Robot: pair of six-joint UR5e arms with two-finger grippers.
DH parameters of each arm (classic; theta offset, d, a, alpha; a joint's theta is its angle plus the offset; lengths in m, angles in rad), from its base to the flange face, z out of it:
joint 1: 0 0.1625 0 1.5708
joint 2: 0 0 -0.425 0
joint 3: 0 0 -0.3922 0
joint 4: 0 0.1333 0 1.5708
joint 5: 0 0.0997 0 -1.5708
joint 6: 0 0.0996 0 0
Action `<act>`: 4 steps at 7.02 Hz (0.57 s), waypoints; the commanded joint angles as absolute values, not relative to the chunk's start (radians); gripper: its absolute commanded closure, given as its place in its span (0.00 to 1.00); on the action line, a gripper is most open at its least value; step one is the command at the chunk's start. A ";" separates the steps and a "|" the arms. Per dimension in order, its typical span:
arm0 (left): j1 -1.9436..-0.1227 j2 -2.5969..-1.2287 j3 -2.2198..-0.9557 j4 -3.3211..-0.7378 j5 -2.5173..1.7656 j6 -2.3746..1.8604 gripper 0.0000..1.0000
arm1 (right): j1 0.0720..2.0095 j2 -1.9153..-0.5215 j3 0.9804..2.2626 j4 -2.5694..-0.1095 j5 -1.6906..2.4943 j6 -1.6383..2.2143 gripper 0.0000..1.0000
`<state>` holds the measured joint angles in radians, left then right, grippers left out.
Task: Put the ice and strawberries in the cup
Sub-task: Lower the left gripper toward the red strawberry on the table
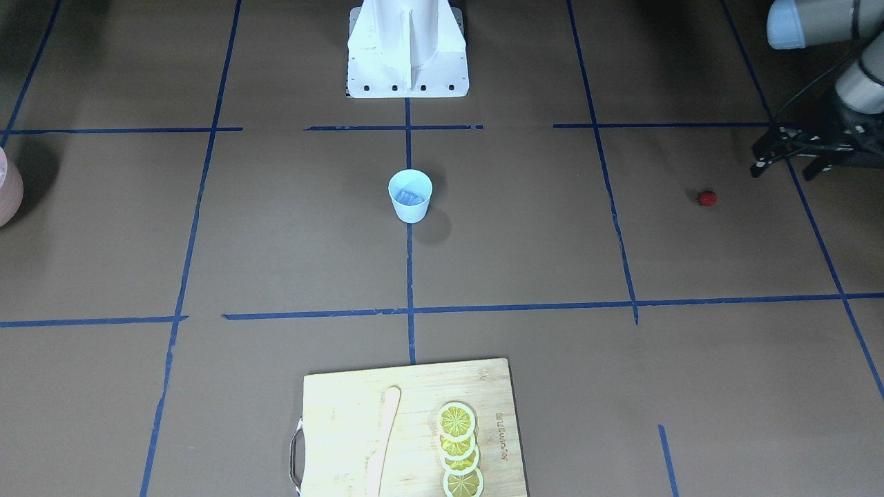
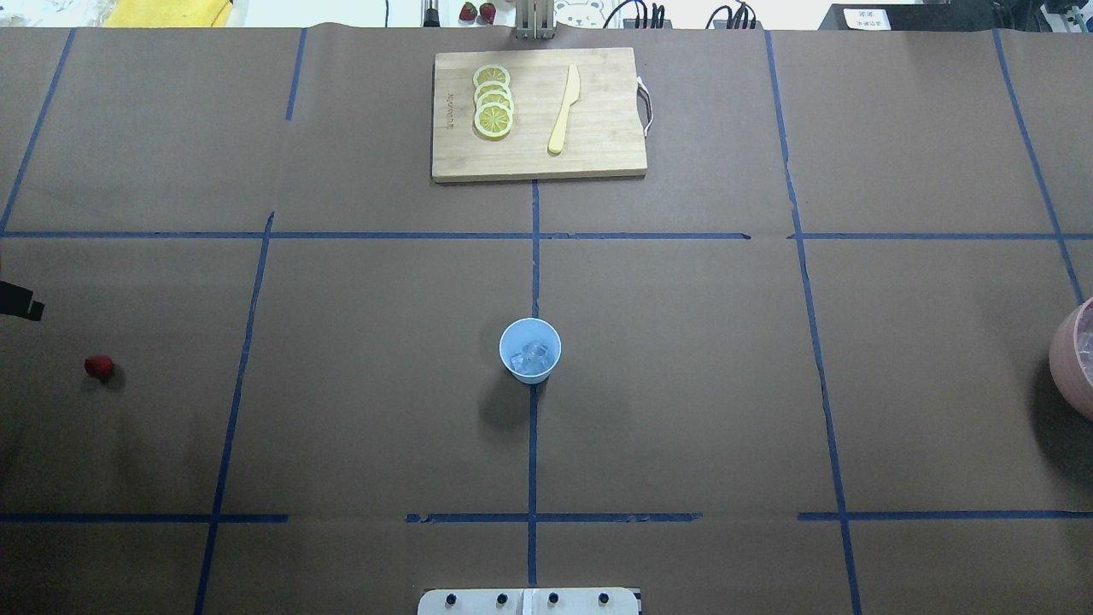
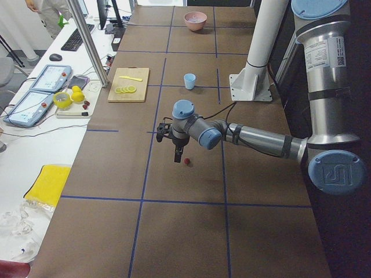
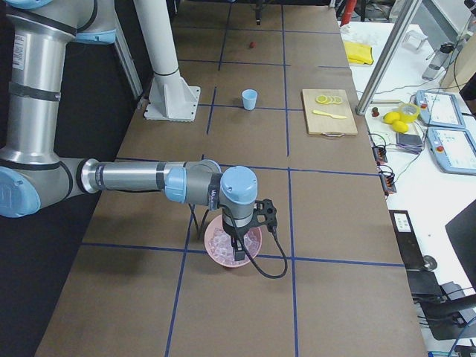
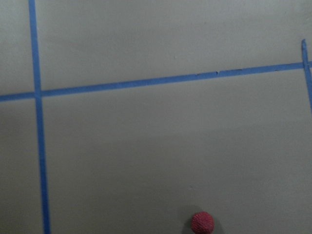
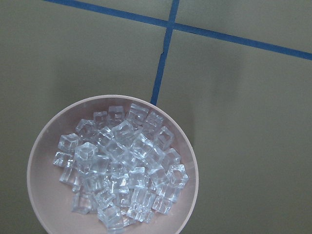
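Observation:
The light blue cup [image 2: 530, 350] stands upright at the table's middle with a few ice cubes [image 2: 534, 360] inside. More ice [image 6: 122, 165] fills a pink bowl [image 6: 41, 146]. A tiny red strawberry [image 1: 706, 199] lies alone on the brown paper, far to the robot's left of the cup. My left gripper [image 1: 784, 169] hovers just beyond the berry toward the table's end, fingers spread open with nothing between them. The right gripper [image 4: 242, 249] hangs over the ice bowl, and it is wide open. The left wrist view shows the strawberry [image 5: 202, 223] at its bottom edge.
A wooden cutting board [image 2: 598, 154] with lemon slices [image 2: 493, 101] and a pale knife [image 2: 564, 109] lies at the far side. The pink bowl [image 2: 1067, 359] sits at the table's right end. The white robot base [image 1: 407, 48] stands behind the cup.

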<state>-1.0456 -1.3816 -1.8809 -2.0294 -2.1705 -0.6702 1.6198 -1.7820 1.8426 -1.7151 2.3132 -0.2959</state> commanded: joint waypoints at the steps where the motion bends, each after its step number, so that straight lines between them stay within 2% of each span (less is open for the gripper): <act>1: -0.922 -1.371 -1.756 -2.266 -2.103 -0.818 0.00 | 1.620 -1.782 1.844 -1.715 2.313 -0.296 0.00; 2: -0.896 -1.374 -1.700 -2.342 -2.097 -0.854 0.00 | 1.620 -1.784 1.842 -1.715 2.312 -0.298 0.00; 4: -0.865 -1.381 -1.683 -2.350 -2.097 -0.856 0.00 | 1.620 -1.782 1.842 -1.715 2.310 -0.299 0.00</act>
